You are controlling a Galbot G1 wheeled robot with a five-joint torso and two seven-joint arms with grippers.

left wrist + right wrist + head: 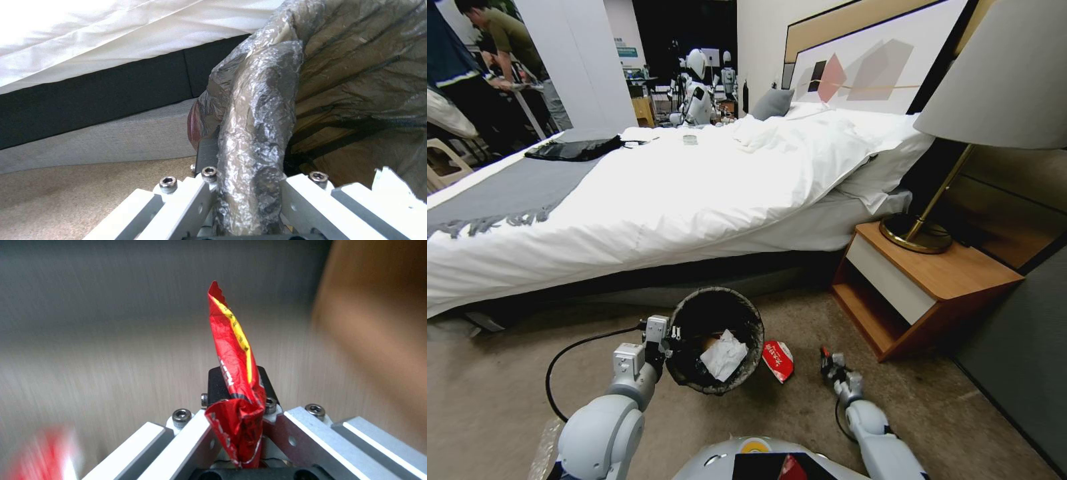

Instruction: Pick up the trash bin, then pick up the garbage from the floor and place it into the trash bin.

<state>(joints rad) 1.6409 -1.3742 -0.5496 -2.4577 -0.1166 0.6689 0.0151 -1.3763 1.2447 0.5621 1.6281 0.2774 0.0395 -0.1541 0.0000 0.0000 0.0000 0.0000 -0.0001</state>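
- A white-sheeted bed [647, 200] lies on the far side of the carpet, and a wooden nightstand [920, 287] stands far right.
- The left gripper [670, 333] clamps the black-lined rim of the round trash bin [715, 340], which holds a white tissue wad [724, 355].
- A crushed red-and-white paper cup [778, 360] lies just right of the bin.
- The right gripper [238, 406], farther right, pinches a red snack wrapper [233, 373] whose long axis points away from the wrist.

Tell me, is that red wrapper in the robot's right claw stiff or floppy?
Probably thin and crinkly: the red wrapper is creased and pinched flat in the right gripper, yet stands up past it. Likely very light; its glossy film may slip.
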